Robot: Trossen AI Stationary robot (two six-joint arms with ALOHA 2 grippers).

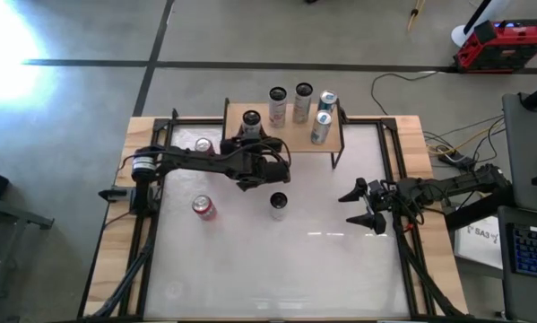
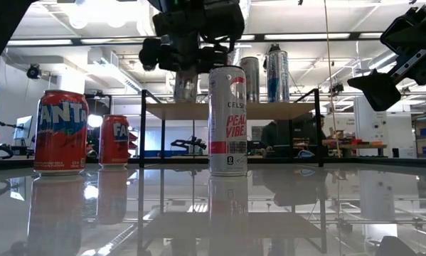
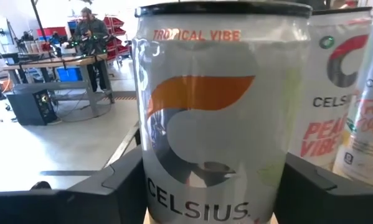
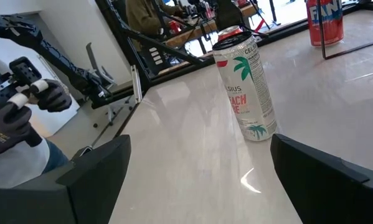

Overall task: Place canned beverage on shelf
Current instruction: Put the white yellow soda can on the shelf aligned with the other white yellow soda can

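Observation:
The shelf (image 1: pixel 290 142) stands at the table's far side, a tan wooden top on black legs. Several tall cans stand on it. My left gripper (image 1: pixel 251 135) is shut on the leftmost one, a white Celsius can (image 3: pixel 211 124), which also shows in the high view (image 1: pixel 251 119) and the low view (image 2: pixel 186 87). My right gripper (image 1: pixel 367 205) waits open at the table's right, nothing between its fingers. A Celsius Peach Vibe can (image 2: pixel 227 121) stands on its base mid-table, in front of the shelf. My left gripper pinches the Celsius can's two opposite side walls (image 3: pixel 150 168) between its two fingers (image 3: pixel 111 186), on the lower half of the body. The fingers lie level and come from the table's near side. The can is upright, its base on the shelf's top as far as shows.
Two red Fanta cans (image 1: pixel 203 208) (image 1: pixel 203 145) stand on the table's left part. The other shelf cans (image 1: pixel 302 100) crowd the shelf's middle and right. Black frame rails (image 1: pixel 389 161) edge the table. A person's gloved hands (image 4: pixel 24 106) show beyond the table in the right wrist view.

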